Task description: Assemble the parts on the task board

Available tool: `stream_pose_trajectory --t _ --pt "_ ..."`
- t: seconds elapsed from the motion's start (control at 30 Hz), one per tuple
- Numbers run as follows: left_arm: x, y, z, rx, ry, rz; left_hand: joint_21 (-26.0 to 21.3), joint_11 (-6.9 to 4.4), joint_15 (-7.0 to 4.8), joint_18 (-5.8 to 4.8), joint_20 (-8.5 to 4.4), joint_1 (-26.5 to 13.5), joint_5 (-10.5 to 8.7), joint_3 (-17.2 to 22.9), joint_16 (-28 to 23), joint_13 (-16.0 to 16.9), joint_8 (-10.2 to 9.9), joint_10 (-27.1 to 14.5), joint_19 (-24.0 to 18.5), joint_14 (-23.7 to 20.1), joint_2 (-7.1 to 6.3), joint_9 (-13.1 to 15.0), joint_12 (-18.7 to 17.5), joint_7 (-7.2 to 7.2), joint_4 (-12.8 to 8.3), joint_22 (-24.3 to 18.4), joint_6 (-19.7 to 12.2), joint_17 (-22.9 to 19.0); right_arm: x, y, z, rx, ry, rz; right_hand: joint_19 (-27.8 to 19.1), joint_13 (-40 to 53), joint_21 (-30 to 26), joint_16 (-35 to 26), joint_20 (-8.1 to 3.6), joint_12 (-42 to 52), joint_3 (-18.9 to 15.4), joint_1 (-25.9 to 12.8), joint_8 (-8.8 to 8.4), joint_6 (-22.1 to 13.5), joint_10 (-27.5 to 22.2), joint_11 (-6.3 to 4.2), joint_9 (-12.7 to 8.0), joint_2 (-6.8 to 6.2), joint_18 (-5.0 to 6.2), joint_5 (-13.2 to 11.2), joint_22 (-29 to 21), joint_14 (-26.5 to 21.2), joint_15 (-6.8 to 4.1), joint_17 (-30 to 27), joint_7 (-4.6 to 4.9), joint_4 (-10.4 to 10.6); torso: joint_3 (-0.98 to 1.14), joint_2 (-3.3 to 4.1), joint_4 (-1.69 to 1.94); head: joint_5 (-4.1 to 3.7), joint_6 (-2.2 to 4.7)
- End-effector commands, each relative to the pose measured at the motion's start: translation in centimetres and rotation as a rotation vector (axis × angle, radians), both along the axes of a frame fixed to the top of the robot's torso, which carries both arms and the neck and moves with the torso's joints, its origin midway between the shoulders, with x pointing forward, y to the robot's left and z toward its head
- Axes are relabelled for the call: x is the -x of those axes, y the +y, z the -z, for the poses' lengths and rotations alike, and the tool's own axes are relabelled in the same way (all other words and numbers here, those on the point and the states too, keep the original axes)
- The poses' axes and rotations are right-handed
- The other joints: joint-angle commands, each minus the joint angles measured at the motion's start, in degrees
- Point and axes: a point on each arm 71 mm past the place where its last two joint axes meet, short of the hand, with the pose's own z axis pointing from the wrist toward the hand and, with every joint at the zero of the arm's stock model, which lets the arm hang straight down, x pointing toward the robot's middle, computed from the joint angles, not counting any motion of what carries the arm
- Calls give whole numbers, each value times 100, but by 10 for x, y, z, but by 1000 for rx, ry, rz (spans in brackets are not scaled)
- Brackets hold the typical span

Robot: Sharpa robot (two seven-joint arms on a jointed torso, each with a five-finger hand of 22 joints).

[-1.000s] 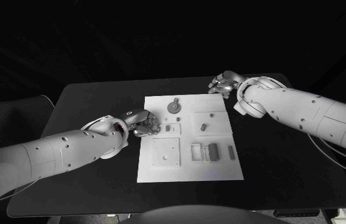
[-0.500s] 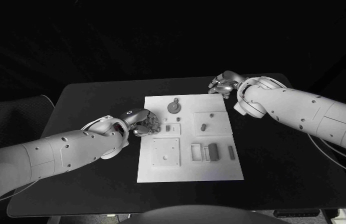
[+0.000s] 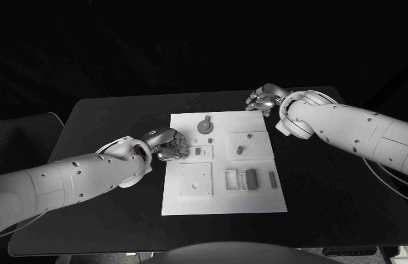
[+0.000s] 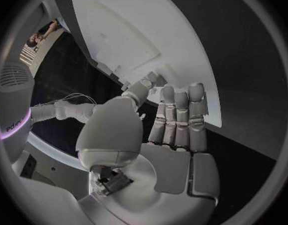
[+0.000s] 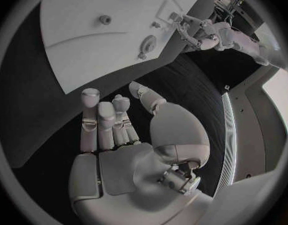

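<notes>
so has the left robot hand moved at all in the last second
No. In the head view the left robot hand sits at the same spot by the left edge of the task board, level with the small upper parts, as before.

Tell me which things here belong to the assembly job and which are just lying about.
Job: task board; round part; small parts; long parts; left hand; right hand.
Lying about: only the black table and a cable.
</notes>
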Motion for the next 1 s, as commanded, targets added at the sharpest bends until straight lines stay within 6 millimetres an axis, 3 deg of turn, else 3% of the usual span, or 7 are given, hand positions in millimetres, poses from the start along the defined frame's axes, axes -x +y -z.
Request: stream_pose_trajectory --t 0.03,0.23,0.43,1.0 --pt "1 -2 1 -3 24 8 -17 19 -13 304 -8 -163 67 -112 34 -13 -25 -6 0 -26 -57 -3 39 34 5 65 -23 -22 0 1 1 3 8 -11 -2 -7 -19 22 -54 32 38 -63 37 24 -36 0 -8 -5 342 34 72 -9 3 -9 66 -4 0 0 1 -5 -10" --pt "0 -2 2 -5 24 4 -42 33 -15 308 -11 -372 78 -261 56 -30 -36 -18 -2 -45 -148 0 50 56 20 55 -18 -54 0 1 1 3 8 -12 -2 -8 -19 22 -55 32 39 -63 37 24 -36 0 -8 -5 342 34 72 -9 3 -9 66 -5 0 1 2 -7 -9" --pt "0 -3 2 -6 25 0 -62 44 -17 313 -12 -437 10 -290 64 -40 -57 -24 -1 -54 -152 -6 52 72 29 43 -41 -74 0 1 1 3 8 -12 -2 -8 -19 22 -55 32 39 -63 38 24 -36 0 -8 -5 342 34 72 -9 3 -10 66 -5 1 0 1 -9 -10" --pt "-1 -5 3 -17 36 9 -68 37 -22 312 -15 -303 -6 -108 124 -64 12 -24 18 -67 236 34 85 61 37 60 149 -121 0 2 1 2 8 -13 -2 -9 -20 22 -54 32 39 -66 38 24 -36 0 -8 -5 342 33 72 -9 3 -10 66 -5 2 0 1 -9 -17"
